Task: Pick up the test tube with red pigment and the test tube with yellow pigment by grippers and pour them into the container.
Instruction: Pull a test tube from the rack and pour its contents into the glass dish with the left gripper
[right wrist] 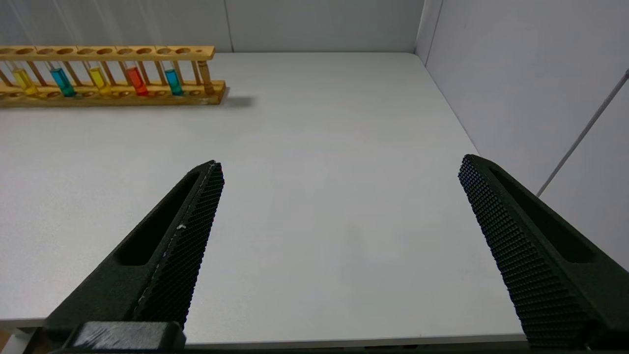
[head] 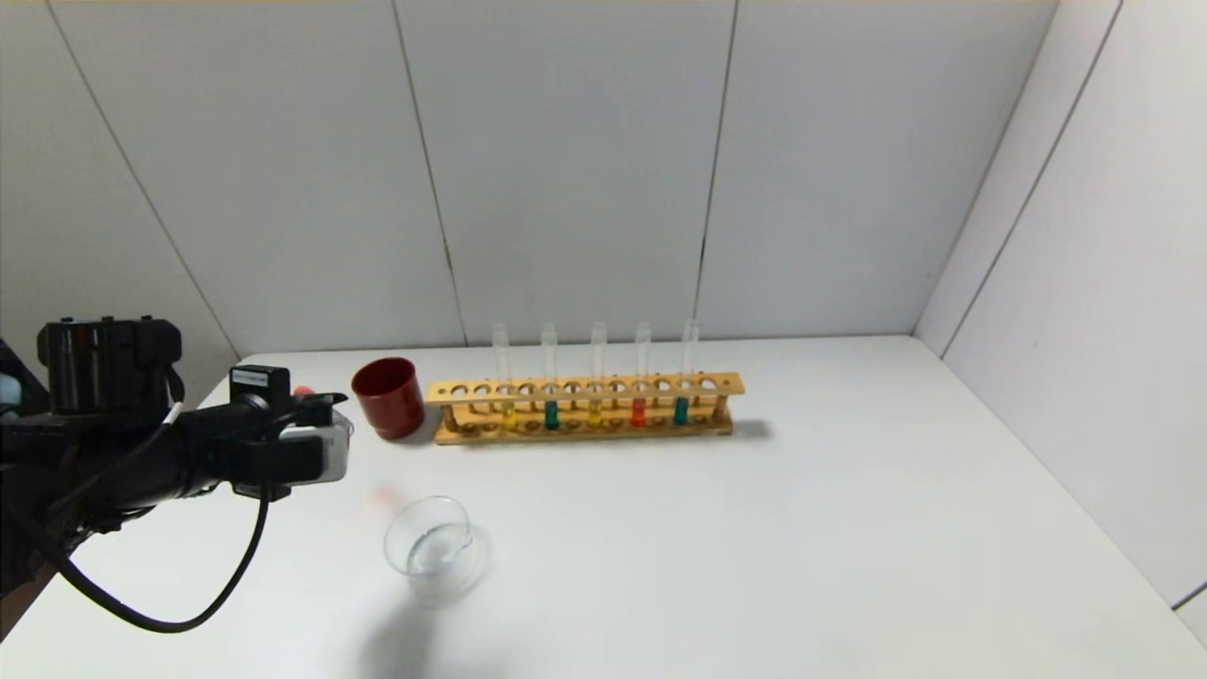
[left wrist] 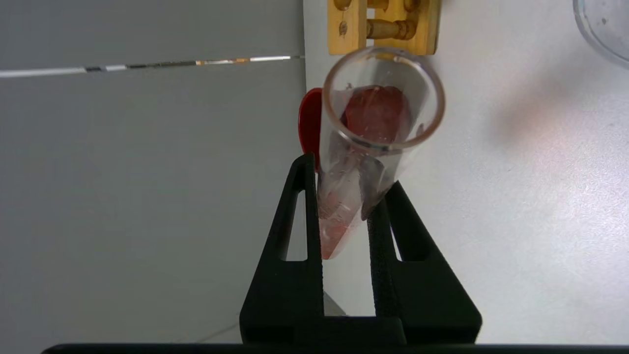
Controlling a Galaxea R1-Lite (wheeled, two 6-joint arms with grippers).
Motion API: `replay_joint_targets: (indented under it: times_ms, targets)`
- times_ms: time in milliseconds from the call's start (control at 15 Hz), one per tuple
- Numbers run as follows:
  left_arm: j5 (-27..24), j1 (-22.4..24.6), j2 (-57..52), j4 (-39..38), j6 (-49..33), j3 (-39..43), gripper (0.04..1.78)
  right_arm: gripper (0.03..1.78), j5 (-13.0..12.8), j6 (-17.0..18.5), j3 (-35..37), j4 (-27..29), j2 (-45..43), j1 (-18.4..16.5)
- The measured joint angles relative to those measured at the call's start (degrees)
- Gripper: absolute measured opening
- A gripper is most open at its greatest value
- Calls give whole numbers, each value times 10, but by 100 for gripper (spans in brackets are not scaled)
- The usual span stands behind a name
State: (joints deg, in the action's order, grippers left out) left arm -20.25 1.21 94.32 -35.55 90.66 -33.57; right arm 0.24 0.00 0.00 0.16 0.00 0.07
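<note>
My left gripper [head: 325,412] hovers over the table's left side, to the left of and behind the container [head: 434,549], a low clear glass dish. It is shut on the test tube with red pigment [left wrist: 346,196]. The tube is tilted, its open mouth faces the wrist camera, and the orange-red liquid sits at its rounded bottom between the fingers [left wrist: 295,231]. The dish's rim [left wrist: 602,34] shows off to one side. Two tubes with yellow liquid [head: 509,415] [head: 596,412] stand in the wooden rack [head: 585,387]; I cannot tell which is paler. My right gripper [right wrist: 341,162] stands open over bare table.
A dark red cup [head: 388,397] stands at the rack's left end, just beyond my left gripper. The rack also holds a red tube [head: 638,411] and two teal tubes [head: 552,413] [head: 681,410]. Grey walls close off the back and right.
</note>
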Motion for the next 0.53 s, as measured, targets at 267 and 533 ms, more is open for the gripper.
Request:
replay_joint_targets:
  times_ms: [267, 533]
  targets:
    - [-19, -1, 16, -1, 54, 2, 31, 175, 0, 0, 0, 0, 0, 0]
    - [-32, -1, 34, -5, 107, -7, 31, 175, 0, 0, 0, 0, 0, 0]
